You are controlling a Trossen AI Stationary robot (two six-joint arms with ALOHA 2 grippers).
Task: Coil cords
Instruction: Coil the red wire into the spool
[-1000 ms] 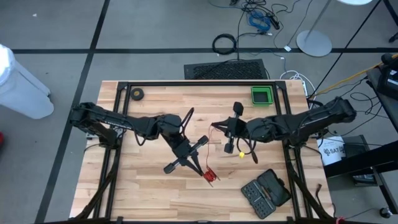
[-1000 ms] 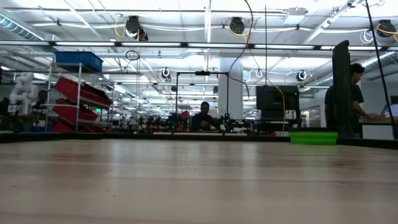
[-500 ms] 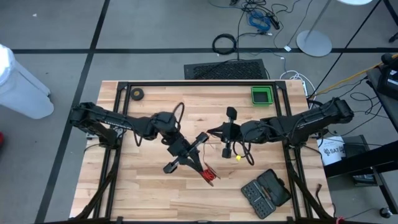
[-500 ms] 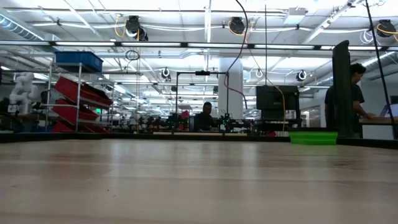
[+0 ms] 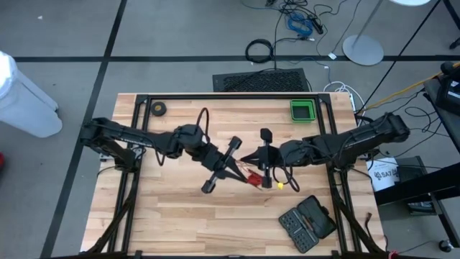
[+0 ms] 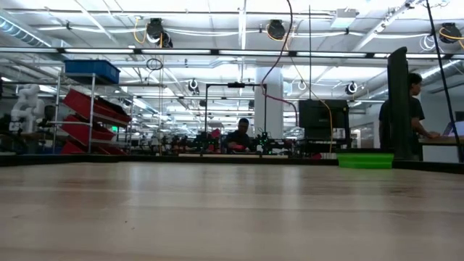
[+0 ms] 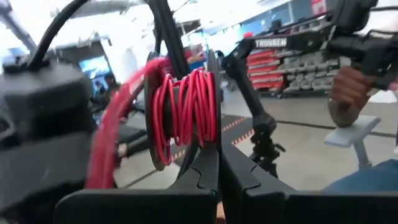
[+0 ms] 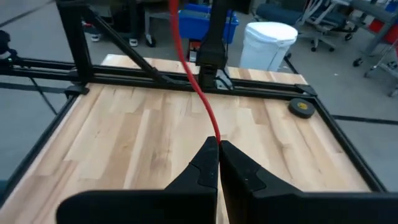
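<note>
Since a second ago the left gripper (image 5: 246,175) is swinging right and away from the near edge, carrying the reel (image 5: 251,178) from near-centre up toward the table's (image 5: 172,216) middle, and its arm is lying flatter across the boards. That gripper is pinching shut on the reel, whose red cord (image 7: 186,112) is showing as several turns wound round it in the left wrist view. The right gripper (image 5: 267,158) is sitting with its fingertips just beyond and left of the reel, shifted mostly toward the near edge, its fingers (image 8: 208,163) closed tight on the cord (image 8: 199,87), which is curving up from the fingertips over the short way to the reel. The two grippers are now working close together at mid-table. Open boards are lying at the near left and along the far side; a small black roll (image 5: 159,109) is at the far left corner, a green tray (image 5: 302,110) at the far right, and a black case (image 5: 307,221) near the near right corner.
</note>
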